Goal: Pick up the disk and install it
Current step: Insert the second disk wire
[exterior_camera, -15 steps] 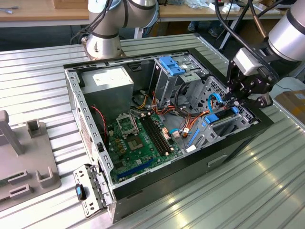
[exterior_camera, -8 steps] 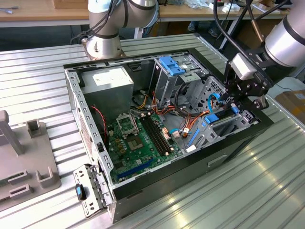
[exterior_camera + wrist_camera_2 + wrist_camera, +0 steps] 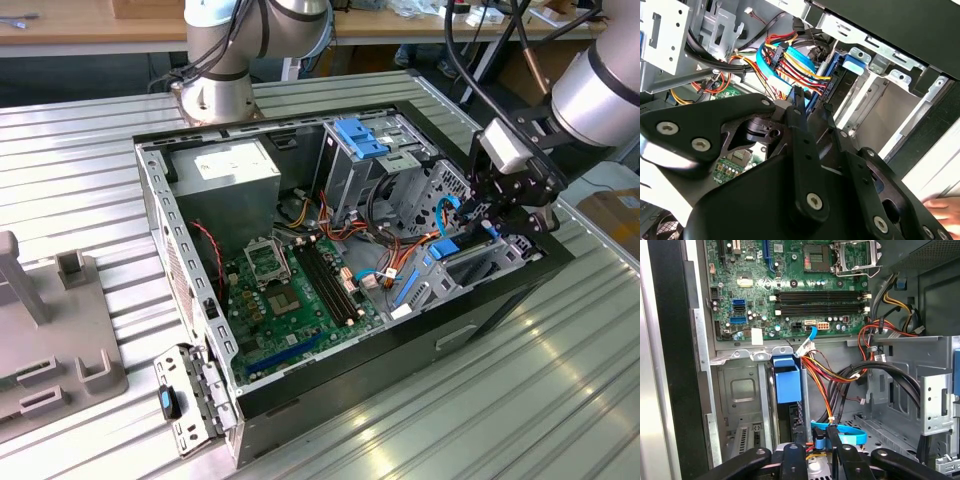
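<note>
One tool [image 3: 497, 222] hovers over one blue-railed disk [image 3: 470, 262] inside one computer case [image 3: 190, 300].

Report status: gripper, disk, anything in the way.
Black gripper down at the grey metal drive bay. Flat dark hard drive with blue plastic rails sitting in the bay. Red-yellow wire bundle and flat blue cable crowd close.

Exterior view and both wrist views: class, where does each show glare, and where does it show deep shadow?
Exterior view: the ribbed metal table glares, and the outer side of the computer case stays dark. First wrist view: the motherboard is evenly lit, the case wall beside it black. Second wrist view: the pale drive bay is bright beneath a dark case edge.
</note>
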`<state>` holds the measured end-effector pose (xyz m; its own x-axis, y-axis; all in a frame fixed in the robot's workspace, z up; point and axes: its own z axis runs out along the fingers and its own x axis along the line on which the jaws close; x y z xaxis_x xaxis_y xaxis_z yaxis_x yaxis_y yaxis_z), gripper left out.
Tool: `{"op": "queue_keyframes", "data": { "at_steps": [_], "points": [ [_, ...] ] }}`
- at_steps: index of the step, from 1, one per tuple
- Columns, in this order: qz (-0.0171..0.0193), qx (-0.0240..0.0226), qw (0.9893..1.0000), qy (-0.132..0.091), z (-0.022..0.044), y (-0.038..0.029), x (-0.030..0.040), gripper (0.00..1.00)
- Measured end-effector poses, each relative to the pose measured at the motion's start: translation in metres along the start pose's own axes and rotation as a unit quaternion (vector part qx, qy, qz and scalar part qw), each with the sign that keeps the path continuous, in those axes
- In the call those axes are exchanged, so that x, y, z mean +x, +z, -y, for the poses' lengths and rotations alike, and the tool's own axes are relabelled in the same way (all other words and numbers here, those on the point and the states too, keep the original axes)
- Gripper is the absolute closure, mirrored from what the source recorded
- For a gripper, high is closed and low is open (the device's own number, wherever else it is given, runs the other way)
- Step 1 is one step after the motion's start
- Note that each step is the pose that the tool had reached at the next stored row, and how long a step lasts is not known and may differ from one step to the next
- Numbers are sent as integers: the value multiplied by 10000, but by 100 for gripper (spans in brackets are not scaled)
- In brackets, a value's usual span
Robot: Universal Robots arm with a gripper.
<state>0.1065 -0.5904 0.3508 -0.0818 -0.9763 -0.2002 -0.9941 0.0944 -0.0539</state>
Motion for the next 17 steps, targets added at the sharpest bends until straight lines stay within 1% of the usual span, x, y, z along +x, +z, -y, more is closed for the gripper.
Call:
{"op": "queue_keyframes", "data": {
  "at_steps": [8, 9, 10, 11, 13, 17],
  "points": [
    [0, 0, 10000, 0, 0, 2, 0, 70],
    [0, 0, 10000, 0, 0, 2, 0, 71],
    [0, 0, 10000, 0, 0, 3, 0, 78],
    [0, 0, 10000, 0, 0, 3, 1, 78],
    [0, 0, 10000, 0, 0, 3, 1, 89],
    [0, 0, 10000, 0, 0, 5, 1, 89]
  ]
}}
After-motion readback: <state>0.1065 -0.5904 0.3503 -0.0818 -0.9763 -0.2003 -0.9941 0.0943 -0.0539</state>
